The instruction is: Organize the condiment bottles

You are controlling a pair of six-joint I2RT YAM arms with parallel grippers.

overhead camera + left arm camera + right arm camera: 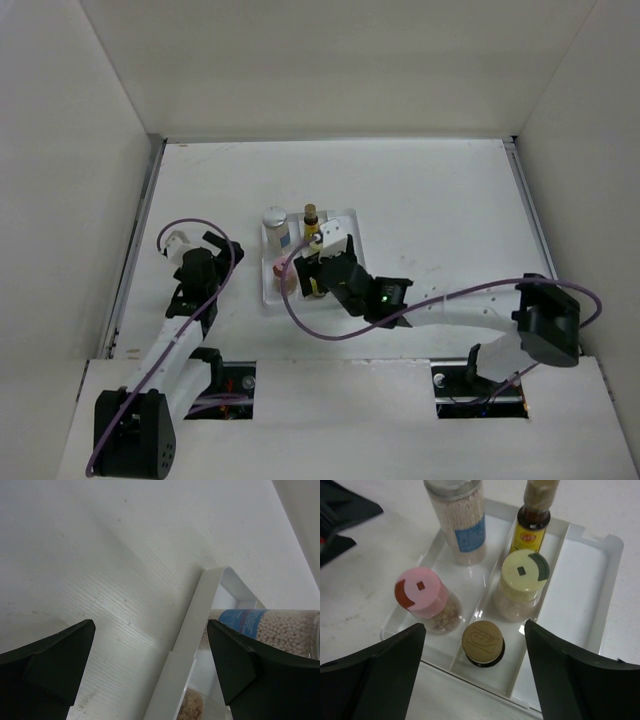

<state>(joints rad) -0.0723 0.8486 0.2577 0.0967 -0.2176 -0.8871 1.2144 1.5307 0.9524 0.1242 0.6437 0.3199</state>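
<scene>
The left gripper (150,627) is open over the bare desk (100,555), just left of the white tray (612,545), and holds nothing. All 5 bottles stand upright in the tray. The left compartment has 2: the silver-capped bottle (460,525) with a blue label at the far end and the pink-capped bottle (427,597) at the near end. The middle compartment has 3 in a row: the far amber bottle (530,530), the yellow-capped bottle (522,580), then the near amber bottle (482,641). The right gripper (475,626) hangs over the tray's near end, jaws spread wide, gripping nothing.
</scene>
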